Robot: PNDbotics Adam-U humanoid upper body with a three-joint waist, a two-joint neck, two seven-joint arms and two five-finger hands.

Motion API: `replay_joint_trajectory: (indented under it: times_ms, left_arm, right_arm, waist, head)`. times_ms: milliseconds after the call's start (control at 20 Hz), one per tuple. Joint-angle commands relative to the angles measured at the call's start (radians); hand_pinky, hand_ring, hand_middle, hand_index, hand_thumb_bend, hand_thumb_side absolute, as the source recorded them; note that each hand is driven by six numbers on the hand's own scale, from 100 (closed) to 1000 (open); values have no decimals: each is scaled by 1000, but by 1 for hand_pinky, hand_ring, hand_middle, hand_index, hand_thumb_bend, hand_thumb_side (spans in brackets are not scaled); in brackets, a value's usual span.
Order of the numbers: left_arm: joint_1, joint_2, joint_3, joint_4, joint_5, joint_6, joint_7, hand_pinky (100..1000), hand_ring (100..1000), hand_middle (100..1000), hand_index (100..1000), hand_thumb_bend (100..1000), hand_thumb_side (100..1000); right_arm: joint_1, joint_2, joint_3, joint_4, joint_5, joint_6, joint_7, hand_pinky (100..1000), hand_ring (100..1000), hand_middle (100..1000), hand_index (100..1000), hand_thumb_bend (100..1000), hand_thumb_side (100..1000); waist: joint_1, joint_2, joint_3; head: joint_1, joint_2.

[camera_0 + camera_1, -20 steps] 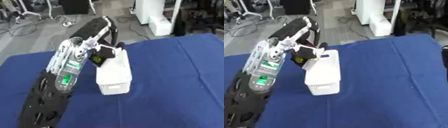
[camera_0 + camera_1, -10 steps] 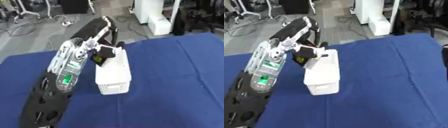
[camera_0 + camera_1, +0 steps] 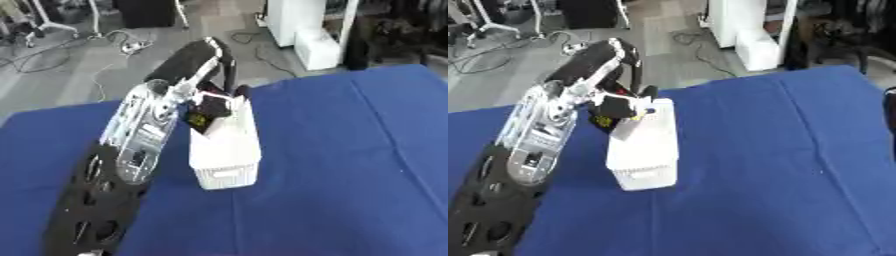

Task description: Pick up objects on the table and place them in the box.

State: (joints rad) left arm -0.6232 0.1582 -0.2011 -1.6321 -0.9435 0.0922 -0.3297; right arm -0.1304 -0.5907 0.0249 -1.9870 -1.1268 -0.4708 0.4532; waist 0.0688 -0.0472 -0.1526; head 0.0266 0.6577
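Note:
A white slatted box (image 3: 226, 150) stands lengthwise in the middle of the blue table (image 3: 350, 165). My left arm comes up from the lower left, and my left hand (image 3: 213, 98) hangs over the box's far end. Its fingers are curled on a small dark object with a yellow mark (image 3: 203, 117), held just above the box's left rim. The inside of the box is hidden. A dark part, which may be my right hand (image 3: 891, 117), shows at the right edge of the right eye view only.
The blue cloth runs wide to the right of and in front of the box. Beyond the table's far edge are a grey floor with cables (image 3: 79, 55) and white cabinets (image 3: 302, 30).
The left hand has stayed over the box's far end with the dark object in it. The box has not moved.

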Motion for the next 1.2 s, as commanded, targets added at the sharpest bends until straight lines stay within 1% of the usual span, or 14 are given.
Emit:
replay_joint_trajectory:
  times_ms: [50, 550, 700, 950, 1000, 1050, 1100, 1150, 1200]
  left_arm:
    - [-9, 6, 16, 30, -7, -18, 44, 100, 241, 462, 327, 169, 178]
    - [-13, -2, 22, 203, 13, -99, 164, 100, 244, 467, 344, 155, 200]
    - [-15, -6, 21, 253, 19, -139, 204, 100, 237, 467, 340, 161, 203]
    - [-24, -21, 20, 355, 35, -218, 304, 100, 229, 470, 328, 168, 208]
    - [-26, -26, 21, 375, 37, -235, 325, 100, 247, 481, 339, 128, 232]
    - [-27, -29, 22, 395, 36, -248, 341, 100, 289, 537, 414, 166, 298]
    - [-28, -32, 21, 419, 24, -255, 343, 138, 365, 626, 496, 350, 369]
    - [-30, -33, 20, 440, 0, -260, 335, 252, 451, 719, 552, 463, 462]
    - [-33, -34, 21, 457, -33, -262, 324, 432, 546, 794, 591, 561, 565]
  right_arm:
    - [-16, -26, -4, -13, -4, 1, 1, 165, 289, 248, 383, 100, 1000]
    - [-17, -26, -4, -13, -6, 2, 1, 165, 289, 247, 382, 100, 1000]
    - [-17, -26, -4, -13, -6, 3, 2, 165, 289, 247, 382, 100, 1000]
    - [-17, -26, -3, -13, -6, 3, 3, 165, 289, 247, 382, 100, 1000]
    - [-18, -25, -3, -13, -5, 3, 3, 165, 289, 247, 382, 100, 1000]
    - [-18, -25, -2, -13, -5, 4, 3, 165, 289, 247, 382, 100, 1000]
    - [-19, -25, -2, -13, -5, 4, 3, 165, 289, 247, 382, 100, 1000]
    - [-19, -25, -2, -13, -5, 4, 3, 165, 289, 247, 382, 100, 1000]
    - [-19, -25, -2, -13, -5, 5, 3, 165, 289, 247, 382, 100, 1000]
  waist:
    - [-5, -4, -2]
    - [-5, -4, -4]
    - [-5, -4, -4]
    - [-5, -3, -5]
    - [-6, -3, -5]
    - [-6, -3, -6]
    - [-6, -3, -6]
    - [-5, -3, -6]
    - [-5, -3, -6]
  head:
    - [-2, -11]
    - [-3, -14]
    - [-4, -14]
    - [-3, -14]
    - [-3, -14]
    - [-3, -14]
    - [-2, -14]
    - [-2, -14]
    - [-2, -14]
